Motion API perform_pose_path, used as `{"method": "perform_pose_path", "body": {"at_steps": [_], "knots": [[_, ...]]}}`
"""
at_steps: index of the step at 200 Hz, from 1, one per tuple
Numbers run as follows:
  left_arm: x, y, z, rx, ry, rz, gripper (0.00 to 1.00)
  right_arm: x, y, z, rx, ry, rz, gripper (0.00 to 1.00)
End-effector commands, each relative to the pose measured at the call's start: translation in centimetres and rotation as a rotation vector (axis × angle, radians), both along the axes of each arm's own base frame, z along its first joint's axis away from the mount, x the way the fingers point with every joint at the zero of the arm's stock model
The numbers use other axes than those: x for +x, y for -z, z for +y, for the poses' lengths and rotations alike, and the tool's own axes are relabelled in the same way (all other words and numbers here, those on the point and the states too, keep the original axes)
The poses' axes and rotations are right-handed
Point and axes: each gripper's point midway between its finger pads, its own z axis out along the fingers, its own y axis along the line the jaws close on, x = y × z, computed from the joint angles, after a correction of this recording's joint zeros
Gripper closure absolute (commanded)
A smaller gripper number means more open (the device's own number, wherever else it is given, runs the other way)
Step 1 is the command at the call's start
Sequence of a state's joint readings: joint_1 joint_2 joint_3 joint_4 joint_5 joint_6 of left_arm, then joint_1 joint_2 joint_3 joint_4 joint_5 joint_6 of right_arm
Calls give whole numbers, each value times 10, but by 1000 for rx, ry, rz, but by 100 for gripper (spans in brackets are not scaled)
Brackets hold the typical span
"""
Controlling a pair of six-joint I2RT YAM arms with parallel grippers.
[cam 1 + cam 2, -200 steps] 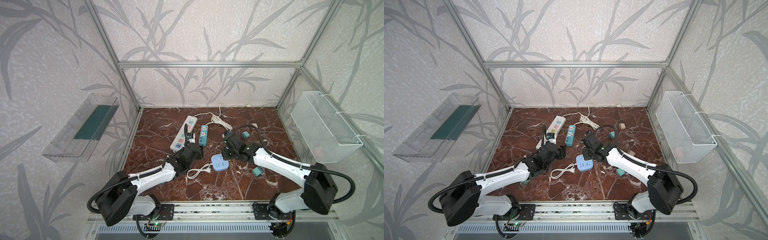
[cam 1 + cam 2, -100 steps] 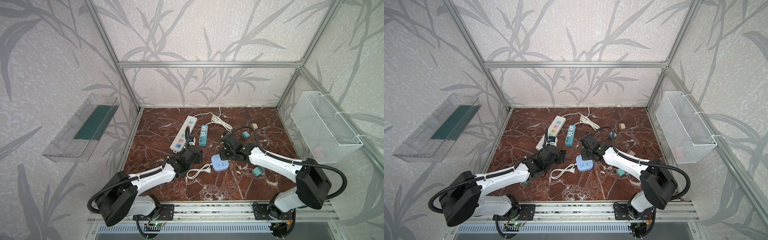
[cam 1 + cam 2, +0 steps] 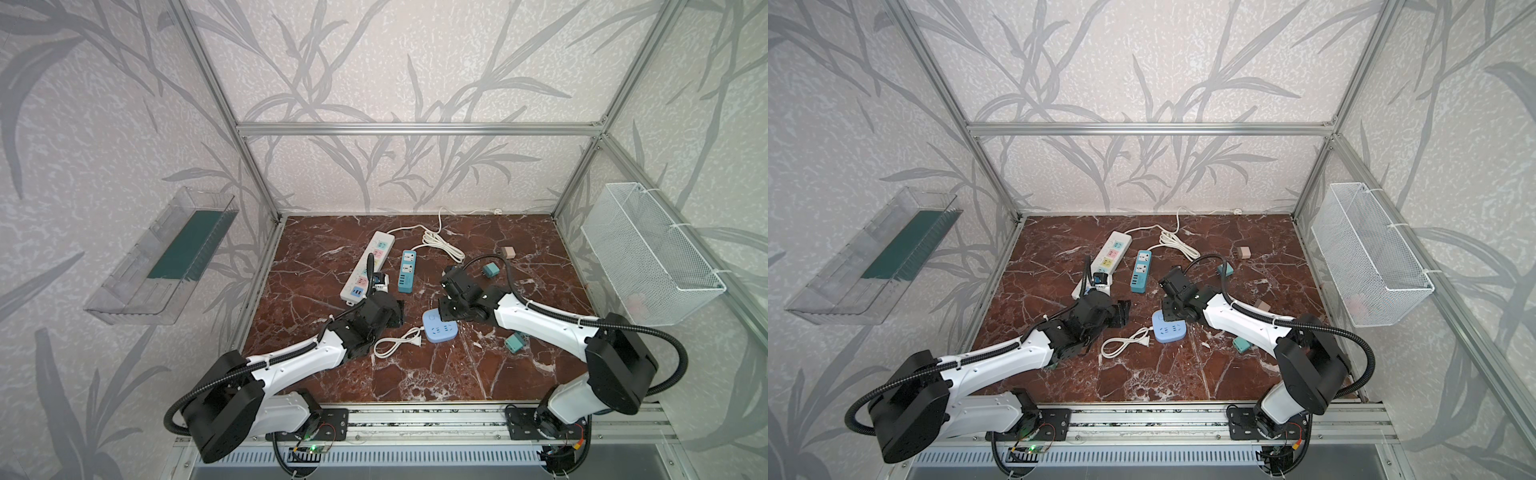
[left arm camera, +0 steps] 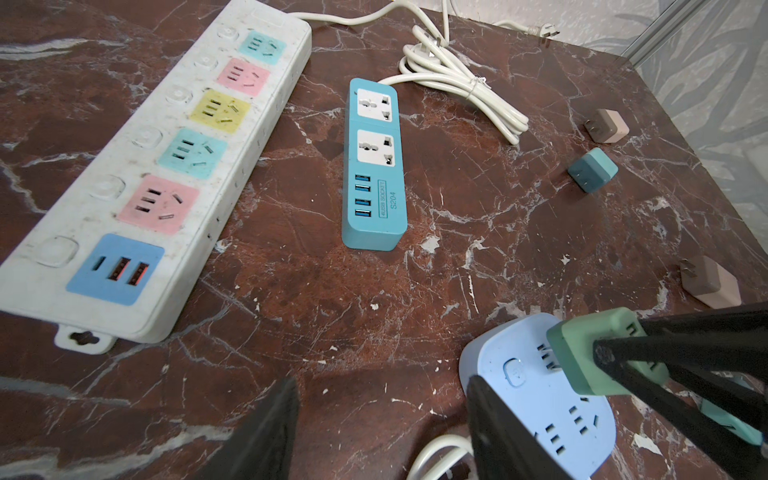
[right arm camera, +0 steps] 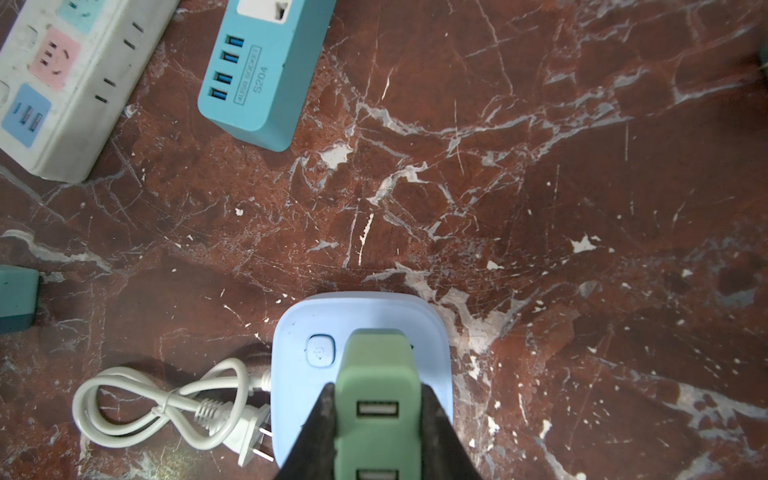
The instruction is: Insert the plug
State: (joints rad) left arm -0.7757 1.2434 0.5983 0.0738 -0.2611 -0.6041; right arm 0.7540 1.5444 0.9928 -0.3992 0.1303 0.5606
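The right gripper point(image 5: 376, 419) is clamping a pale green USB charger plug point(image 5: 376, 365) between its black fingers. It is holding the plug down on the top face of the light blue square socket block point(image 5: 291, 386), just beside that block's power button point(image 5: 320, 351). The plug's prongs are hiding under its body, so I cannot tell whether they are sitting in the slots.

The block is lying near the middle of the marble tabletop point(image 3: 415, 374), a little toward the front edge. Its bundled white cord point(image 3: 392, 343) is curling beside it on the left.

The left gripper point(image 4: 382, 399) is hovering low just left of the block with its fingers spread and nothing between them. One finger point(image 4: 498, 424) is overlapping the block's near corner in the left wrist view, and contact cannot be judged.

Toward the back edge, a long white power strip point(image 3: 368, 266) and a shorter teal power strip point(image 3: 407, 270) are lying side by side, apart from each other. A teal charger cube point(image 3: 490, 270) and a beige charger cube point(image 3: 508, 252) are resting toward the back right. Another teal cube point(image 3: 514, 343) is sitting near the right arm's forearm.
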Motion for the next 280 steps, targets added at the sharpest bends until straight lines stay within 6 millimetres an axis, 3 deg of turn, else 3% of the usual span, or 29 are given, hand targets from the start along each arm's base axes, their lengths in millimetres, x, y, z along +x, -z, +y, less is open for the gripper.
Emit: {"method": "perform_pose_path", "body": {"at_steps": [1,89,130,176,181,198,214,237,280], "knots": [[-1,-4,7,-15,-26,-9,35,-2,10,-4,-41,-1,19,100],[-1,-3,7,-16,-27,-10,35,-1,23,-1,-84,-34,40,100],[0,-2,6,-17,-27,-7,35,-4,33,-10,-188,-32,55,100],[0,-3,6,-18,-27,-9,35,-18,61,-25,-266,-20,103,100],[0,-3,6,-18,-28,-10,35,-22,73,-28,-288,-20,130,100],[0,-3,6,-18,-26,-9,35,-27,85,-32,-317,-13,162,100],[0,-4,7,-16,-27,-9,35,-28,90,-39,-344,10,166,100],[0,-5,9,-12,-33,-13,35,-17,83,-43,-353,14,135,100],[0,-8,12,-3,-39,-28,35,25,64,-51,-348,-60,48,100]]}}
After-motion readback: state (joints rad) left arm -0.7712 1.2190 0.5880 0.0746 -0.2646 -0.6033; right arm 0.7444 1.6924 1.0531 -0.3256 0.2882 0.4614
